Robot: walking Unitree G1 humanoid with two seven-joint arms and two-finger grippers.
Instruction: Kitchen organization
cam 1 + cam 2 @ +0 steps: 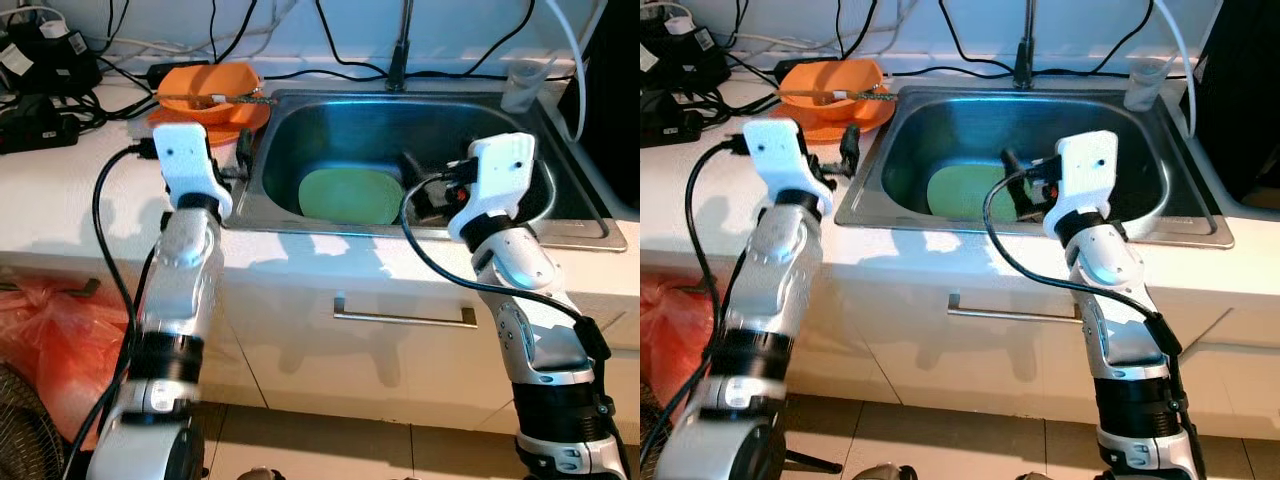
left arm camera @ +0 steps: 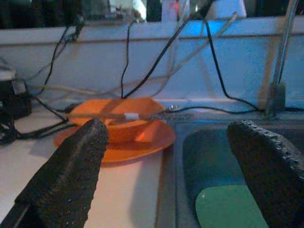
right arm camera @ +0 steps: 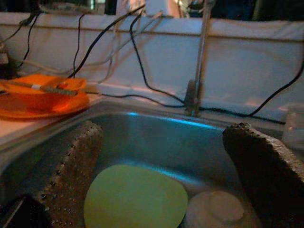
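Tool, right: right tool (image 3: 161, 175) hangs over the sink (image 1: 300, 115), fingers spread wide apart, nothing between them.
Tool, left: left tool (image 2: 171, 171) is poised at the sink's left edge above the surface (image 1: 60, 200), fingers likewise apart and empty.
Green plate: green plate (image 3: 135, 197) lies flat on the sink bottom, just ahead of and below the right tool, between its two fingers as the wrist camera sees it.
White item: a pale round bowl sits upside down, touching or just beside the plate, under the right tool.
Orange dishes: an orange bowl (image 1: 205, 85) stands on an orange plate (image 2: 118, 147) on the surface, ahead of the left tool, with a stick-like utensil (image 2: 118, 115) lying across the bowl.
Handling, green plate: judged stiff, light, probably plastic; smooth and possibly wet, so liable to slip. Lying flat, it offers no lip from above.
Hold point: judged best at the near rim, one finger slid beneath, the other on top.
Handling, orange set: judged light and rigid; the loose utensil may roll off if tilted. Grip the bowl wall.
Hazard: cables (image 1: 130, 60) trail behind the orange dishes, and the tap (image 1: 400, 50) stands beyond the right tool.
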